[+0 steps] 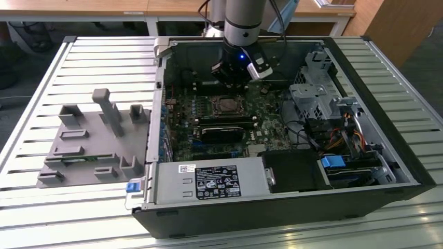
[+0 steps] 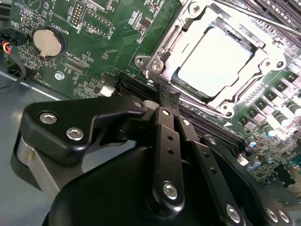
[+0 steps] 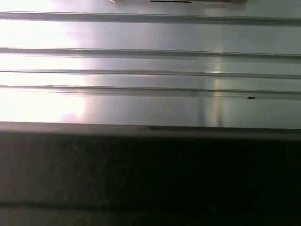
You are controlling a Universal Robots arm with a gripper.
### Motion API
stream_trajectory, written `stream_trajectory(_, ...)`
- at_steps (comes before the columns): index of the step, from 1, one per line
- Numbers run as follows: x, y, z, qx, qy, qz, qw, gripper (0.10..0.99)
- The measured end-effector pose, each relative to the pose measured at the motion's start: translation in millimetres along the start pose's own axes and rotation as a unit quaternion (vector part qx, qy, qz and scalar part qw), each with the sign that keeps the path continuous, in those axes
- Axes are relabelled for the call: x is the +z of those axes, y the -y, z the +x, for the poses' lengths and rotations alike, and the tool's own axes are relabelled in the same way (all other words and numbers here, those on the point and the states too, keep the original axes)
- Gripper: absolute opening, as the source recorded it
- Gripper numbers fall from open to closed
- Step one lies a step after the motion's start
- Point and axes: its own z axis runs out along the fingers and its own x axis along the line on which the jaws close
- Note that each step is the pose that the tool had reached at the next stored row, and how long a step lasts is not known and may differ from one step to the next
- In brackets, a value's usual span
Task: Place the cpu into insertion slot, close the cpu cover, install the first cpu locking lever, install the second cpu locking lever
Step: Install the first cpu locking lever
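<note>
I see the gripper [image 1: 235, 83] hanging just beyond the far edge of the insertion slot [image 1: 226, 106]; its fingers [image 2: 165, 123] look pressed together, holding nothing. The cpu [image 2: 214, 56] sits in the slot, the cpu cover [image 2: 263, 59] closed around it.

The arm [image 1: 242, 21] is seen in the exterior view as a silvery-grey cylindrical segment, ringed by a darker band. Below it a black wrist housing is fitted, on which a small blue light is lit. A white-and-grey block is mounted at one side of the wrist. Dark cables are run along the arm above. In the second wrist view the end effector [image 2: 162, 96] is shown as matte black linkage bars, fastened with round silver screws, over a rounded black body and a grey metal bracket.
</note>
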Motion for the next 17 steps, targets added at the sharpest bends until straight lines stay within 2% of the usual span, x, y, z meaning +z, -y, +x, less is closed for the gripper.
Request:
stream_trajectory(9, 2.2, -1.3, -0.1, 0.000, 0.0001, 0.0067, 1.0000, 0.106)
stream_trajectory(17, 0.1, -1.5, 0.0, 0.000, 0.0000, 0.0069, 1.0000, 0.106)
